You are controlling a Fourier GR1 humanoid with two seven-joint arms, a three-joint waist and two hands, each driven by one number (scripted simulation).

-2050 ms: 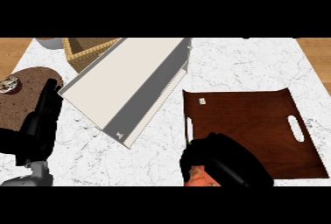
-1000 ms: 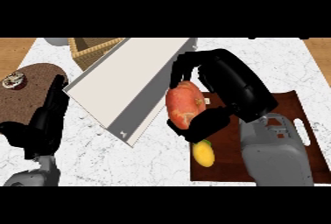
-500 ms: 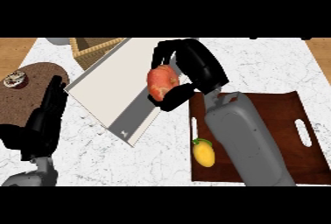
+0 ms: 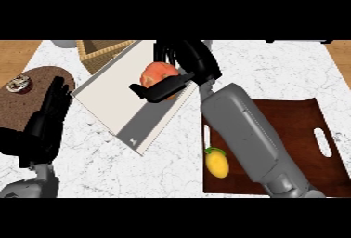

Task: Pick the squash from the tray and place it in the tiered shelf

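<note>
head view shows the right hand (image 4: 179, 65) reaching far across the white marble tabletop (image 4: 171, 167), its grey forearm running up from the near right edge. the fingers (image 4: 158, 90) and thumb curl around the squash (image 4: 159, 74), an orange-red rounded thing held above the top of the tiered shelf (image 4: 116, 100) (whether it touches the shelf surface cannot be told). the shelf is a pale slanted panel with a grey lower face, lying at the far middle-left of the tabletop. the tray (image 4: 308, 139), dark brown with a slot handle on its right side, lies at the near right, partly under the forearm; a small yellow fruit (image 4: 217, 162) with a green tip rests at its left edge. the left hand (image 4: 48, 116) shows at the left, fingers straight and released, pointing far, holding nothing. beside it on the far left is a brown round board (image 4: 34, 83) with a small pale item (image 4: 18, 85) on it. a woven basket (image 4: 99, 51) sits at the far edge behind the shelf.
</note>
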